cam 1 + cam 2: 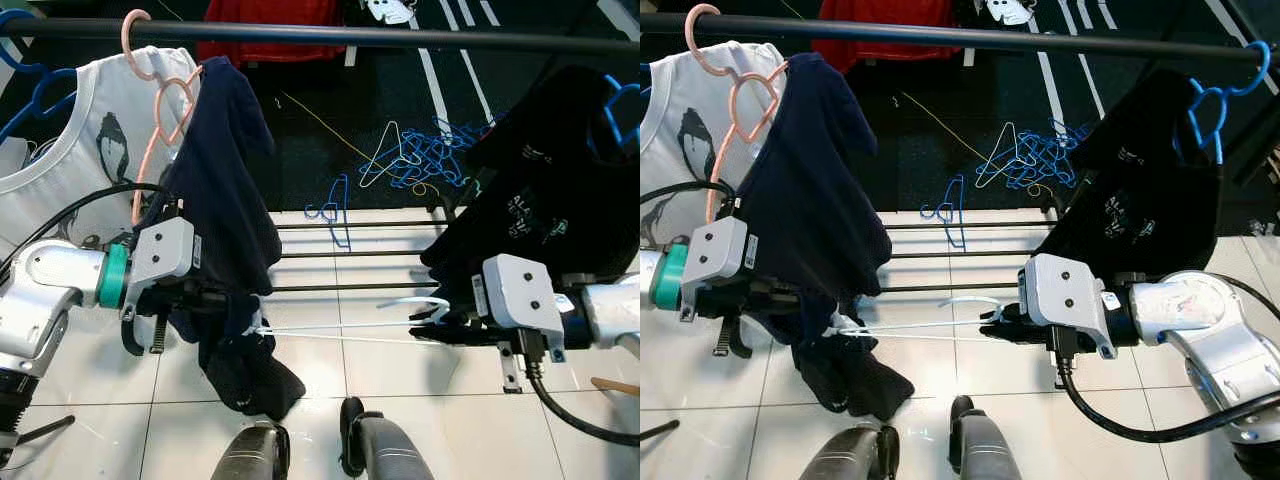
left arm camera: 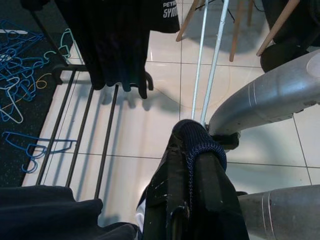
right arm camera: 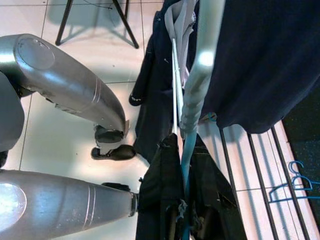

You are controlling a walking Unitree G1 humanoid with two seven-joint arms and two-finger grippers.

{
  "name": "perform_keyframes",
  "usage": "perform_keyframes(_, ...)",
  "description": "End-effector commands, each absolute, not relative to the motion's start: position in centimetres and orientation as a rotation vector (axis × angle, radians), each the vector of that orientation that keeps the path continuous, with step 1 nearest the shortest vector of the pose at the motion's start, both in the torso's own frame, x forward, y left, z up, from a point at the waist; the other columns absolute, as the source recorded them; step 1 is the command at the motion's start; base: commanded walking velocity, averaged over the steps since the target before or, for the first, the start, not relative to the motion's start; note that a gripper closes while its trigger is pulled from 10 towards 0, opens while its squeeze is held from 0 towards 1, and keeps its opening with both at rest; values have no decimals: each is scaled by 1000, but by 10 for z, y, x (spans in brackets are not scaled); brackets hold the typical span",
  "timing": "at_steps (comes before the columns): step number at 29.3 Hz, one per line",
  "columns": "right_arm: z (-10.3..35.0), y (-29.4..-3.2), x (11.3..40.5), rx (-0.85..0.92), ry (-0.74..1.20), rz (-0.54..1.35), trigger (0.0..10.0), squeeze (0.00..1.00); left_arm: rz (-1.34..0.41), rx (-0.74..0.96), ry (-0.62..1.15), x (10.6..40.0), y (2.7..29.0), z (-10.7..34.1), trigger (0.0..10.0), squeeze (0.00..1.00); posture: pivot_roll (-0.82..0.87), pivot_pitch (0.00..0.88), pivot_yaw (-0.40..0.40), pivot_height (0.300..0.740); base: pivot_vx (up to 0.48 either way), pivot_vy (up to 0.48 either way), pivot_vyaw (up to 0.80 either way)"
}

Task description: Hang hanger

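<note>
Holding a white wire hanger (image 1: pixel 350 328) level in the right gripper, below the black clothes rail (image 1: pixel 400 36) and above the white tile floor (image 1: pixel 400 370).

Right gripper (image 1: pixel 1005 318): fingers closed on the hook end of the hanger; the hook loop curls just above the fingertips. Right wrist view shows the pale hanger wire pinched between the two black fingers (image 3: pixel 167 200) and running off toward the navy cloth.

Left gripper (image 1: pixel 235 310): fingers clamped on the ribbed edge of a dark navy garment (image 1: pixel 225 200). Left wrist view shows a ribbed navy hem wrapped over the fingertips (image 2: pixel 200 150), with the two white wires leading away toward the right arm.

Navy garment: draped over a pink hanger (image 1: pixel 160 95) hooked on the rail; a separate dark garment hangs bunched beneath the left gripper. Cannot tell how much of the white hanger sits inside the cloth.

Also on the rail: white printed tank top (image 1: pixel 80 130) beside the pink hanger on the robot's left, and a black shirt (image 1: pixel 1140 200) on a blue hanger (image 1: pixel 1215 95) on the right.

Behind the rack's lower bars (image 1: pixel 340 255), a pile of blue hangers (image 1: pixel 430 155) lies on the dark carpet. Robot's feet (image 1: pixel 320 450) at the bottom edge.
</note>
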State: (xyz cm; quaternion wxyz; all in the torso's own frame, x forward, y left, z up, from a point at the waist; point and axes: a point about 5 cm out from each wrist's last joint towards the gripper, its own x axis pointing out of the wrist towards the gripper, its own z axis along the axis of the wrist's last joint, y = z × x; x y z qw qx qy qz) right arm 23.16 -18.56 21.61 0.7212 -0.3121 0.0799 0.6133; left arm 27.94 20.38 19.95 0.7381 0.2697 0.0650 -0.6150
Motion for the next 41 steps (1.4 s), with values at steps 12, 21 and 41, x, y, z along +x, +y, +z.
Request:
perform_keyframes(12, 216, -184, 233, -695, 165, 1366, 10000, 0, -1385, 572, 134, 273, 198, 200, 10000, 0, -88, 137, 74, 740, 0, 0, 0)
perform_keyframes(21, 213, -175, 226, -663, 159, 1424, 10000, 0, -1361, 576, 123, 277, 196, 198, 10000, 0, -89, 132, 73, 740, 0, 0, 0)
perform_keyframes(41, 197, -166, 218, -618, 195, 1476, 10000, 0, -1386, 549, 13, 282, 176, 219, 10000, 0, -88, 138, 82, 740, 0, 0, 0)
